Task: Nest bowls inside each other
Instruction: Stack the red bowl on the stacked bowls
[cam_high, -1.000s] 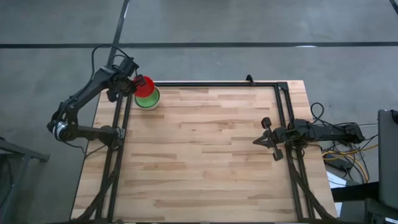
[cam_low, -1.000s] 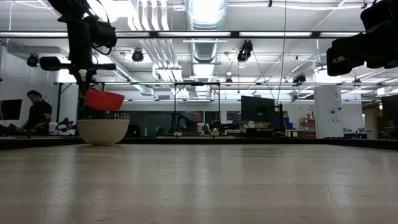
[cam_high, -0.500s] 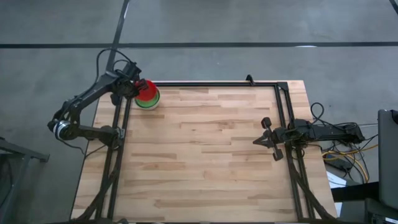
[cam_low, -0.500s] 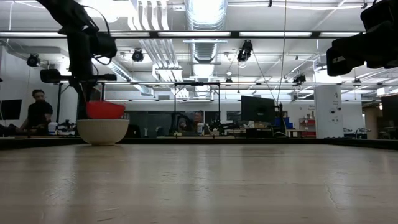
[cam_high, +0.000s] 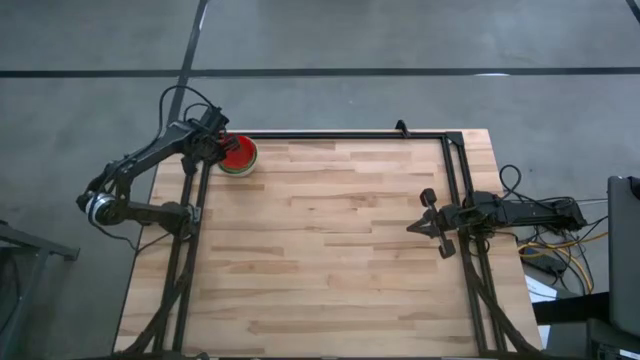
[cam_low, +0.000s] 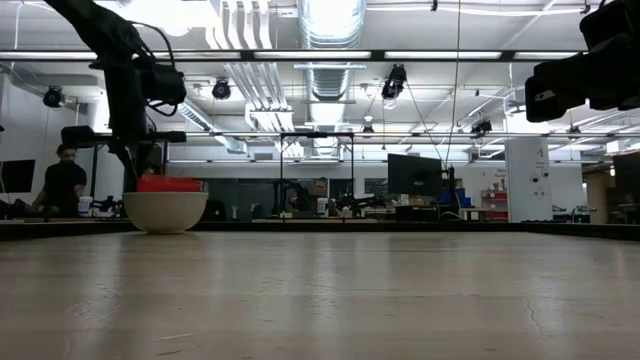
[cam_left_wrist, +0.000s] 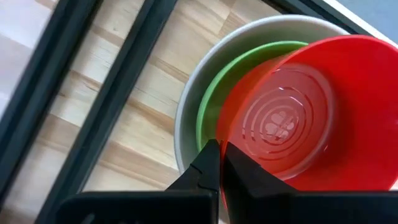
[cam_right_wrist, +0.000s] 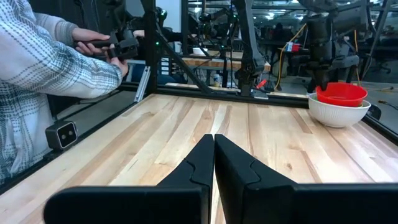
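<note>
While L end effector (cam_left_wrist: 219, 163) pinches red bowl (cam_left_wrist: 298, 112), person (cam_right_wrist: 43, 81) stands beside table (cam_high: 330, 250).

At the tabletop's (cam_high: 340, 250) far left corner, the red bowl (cam_left_wrist: 298, 118) covers most of the green bowl (cam_left_wrist: 214, 109), and only 1 green rim shows; how many green bowls sit beneath cannot be told. The grey-white bowl (cam_left_wrist: 186, 118) shows its rim and outer side. The wrist picture's edge cuts the red bowl. The left tool (cam_left_wrist: 217, 155) hides part of its rim.
</note>
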